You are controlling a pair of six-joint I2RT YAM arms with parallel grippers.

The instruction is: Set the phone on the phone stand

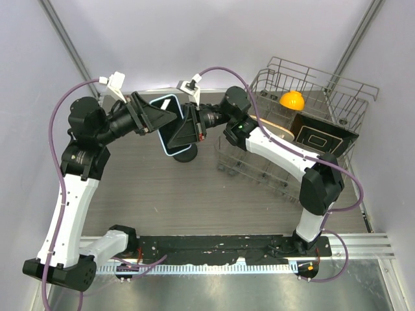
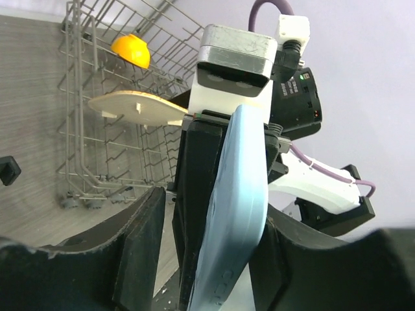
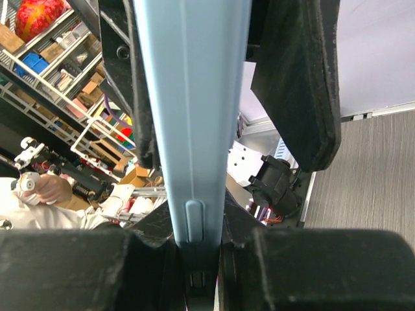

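The phone (image 1: 167, 136), with a dark screen and a light blue case, is held up tilted at the back middle of the table. My right gripper (image 1: 179, 133) is shut on it from the right. In the right wrist view its fingers (image 3: 130, 272) clamp the blue edge of the phone (image 3: 191, 97). My left gripper (image 1: 170, 116) reaches in from the left and is open. In the left wrist view its gripper (image 2: 214, 253) straddles the phone (image 2: 237, 207) with a gap on the left side. The phone stand (image 1: 185, 157) shows only as a dark round base just below the phone.
A wire dish rack (image 1: 311, 84) stands at the back right and holds an orange object (image 1: 292, 100), a pale wooden plate (image 2: 136, 107) and a dark board with a white outline (image 1: 321, 137). The rack (image 2: 97, 142) sits close to the right of the grippers.
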